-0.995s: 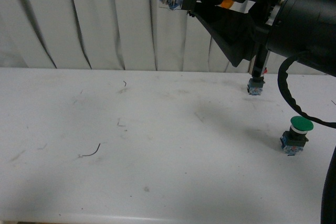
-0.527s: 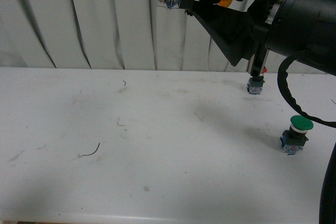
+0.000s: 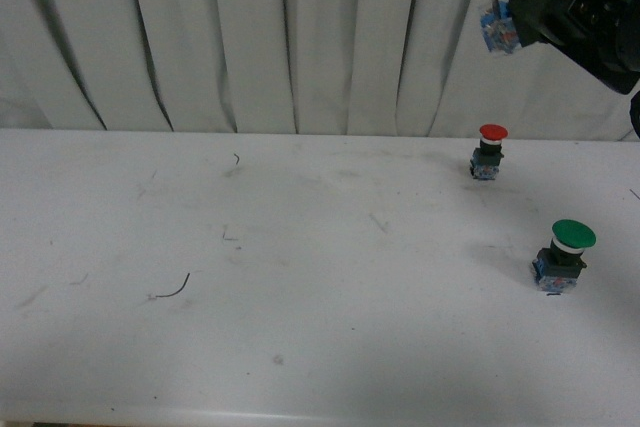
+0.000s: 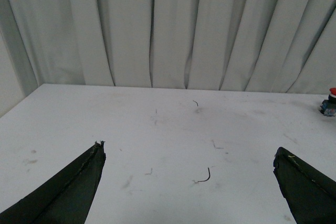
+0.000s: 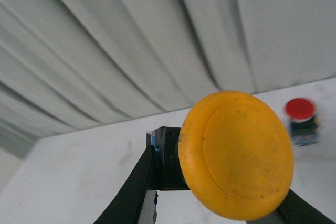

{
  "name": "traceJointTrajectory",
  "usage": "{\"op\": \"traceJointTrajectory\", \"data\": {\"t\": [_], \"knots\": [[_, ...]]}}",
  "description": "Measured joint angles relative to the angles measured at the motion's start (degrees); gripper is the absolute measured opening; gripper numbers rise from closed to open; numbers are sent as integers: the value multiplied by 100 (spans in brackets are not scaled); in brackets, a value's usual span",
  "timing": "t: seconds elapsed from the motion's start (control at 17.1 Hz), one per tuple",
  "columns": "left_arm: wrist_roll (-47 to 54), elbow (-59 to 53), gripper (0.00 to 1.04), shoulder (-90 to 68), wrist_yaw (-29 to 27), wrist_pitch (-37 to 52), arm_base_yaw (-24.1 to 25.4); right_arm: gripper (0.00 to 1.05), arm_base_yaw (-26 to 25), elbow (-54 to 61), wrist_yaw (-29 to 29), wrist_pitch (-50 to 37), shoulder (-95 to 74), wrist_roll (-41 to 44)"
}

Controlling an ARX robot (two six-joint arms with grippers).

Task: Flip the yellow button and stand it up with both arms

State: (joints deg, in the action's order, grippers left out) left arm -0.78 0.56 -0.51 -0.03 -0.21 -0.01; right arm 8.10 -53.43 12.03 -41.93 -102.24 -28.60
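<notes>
My right gripper hangs high at the front view's top right, above the table, shut on the yellow button. Only the button's blue base shows there, pointing left. In the right wrist view the round yellow cap faces the camera, with the black collar behind it. One black finger presses the collar; the other is mostly hidden by the cap. My left gripper is open and empty low over the white table, and it is outside the front view.
A red-capped switch stands upright at the table's back right; it also shows in the left wrist view and the right wrist view. A larger green-capped switch stands nearer on the right. A white curtain hangs behind.
My right arm, which filled the upper right close to the camera, has drawn back to the top right corner with the button. The red-capped switch now shows whole.
</notes>
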Motion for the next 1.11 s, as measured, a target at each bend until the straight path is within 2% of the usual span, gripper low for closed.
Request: {"op": "traceJointTrajectory", "data": {"t": [0.18, 0.29, 0.53, 0.82, 1.11], "knots": [[0, 0, 98, 0, 0, 0, 0, 36, -393, -793, -804, 907, -439, 1934], [0, 0, 98, 0, 0, -2, 0, 36, -581, -1043, -1075, 1233, -634, 2564], [0, 0, 98, 0, 0, -2, 0, 36, -713, -1191, -1283, 1456, -822, 2931], [0, 0, 98, 0, 0, -2, 0, 36, -721, -1681, -1792, 2363, -1541, 3381], [0, 0, 98, 0, 0, 0, 0, 36, -503, -2551, -1635, 3353, -2234, 4210]]}}
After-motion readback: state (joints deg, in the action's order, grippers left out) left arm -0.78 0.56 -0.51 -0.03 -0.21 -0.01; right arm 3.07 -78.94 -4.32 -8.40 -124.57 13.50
